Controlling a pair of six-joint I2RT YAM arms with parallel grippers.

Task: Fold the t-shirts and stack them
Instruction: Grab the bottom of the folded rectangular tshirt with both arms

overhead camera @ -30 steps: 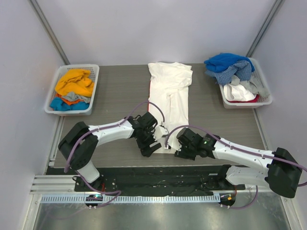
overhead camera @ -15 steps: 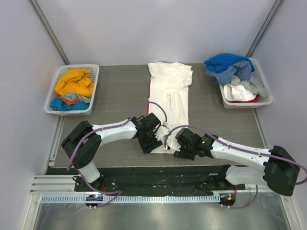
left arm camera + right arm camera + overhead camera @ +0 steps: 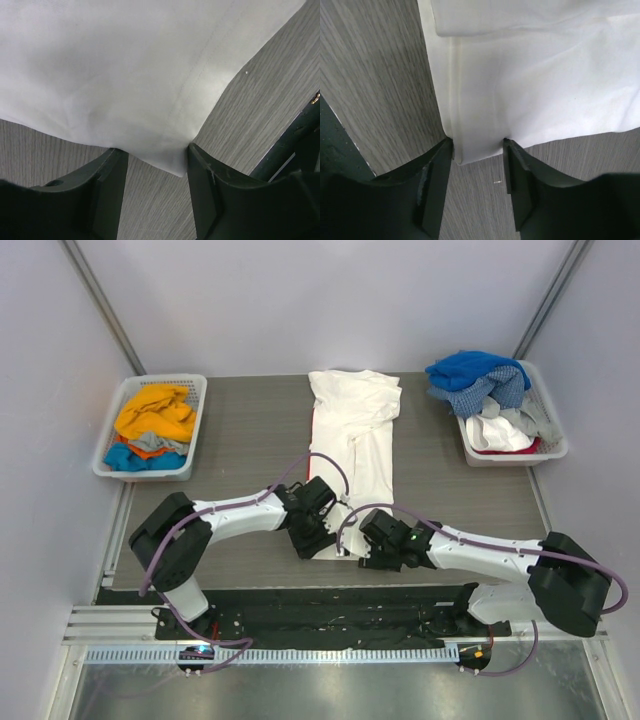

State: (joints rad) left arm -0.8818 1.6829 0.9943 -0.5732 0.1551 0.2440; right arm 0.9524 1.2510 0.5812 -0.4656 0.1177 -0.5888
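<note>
Jaws apart, left gripper and right gripper straddle the white t-shirt on the grey wood-grain table.

I see the white t-shirt lying flat in a long folded strip down the middle of the table, orange t-shirts heaped at its far-left corner, blue t-shirts at its far-right.

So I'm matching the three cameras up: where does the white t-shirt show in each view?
Top external: the white t-shirt lies lengthwise mid-table, running from the far edge toward the arms.
Left wrist: it fills the top; one near corner lies between the fingers of the left tool.
Right wrist: upper right; the other near corner lies between the fingers of the right tool.
Shared landmark: the grey wood-grain table.
</note>
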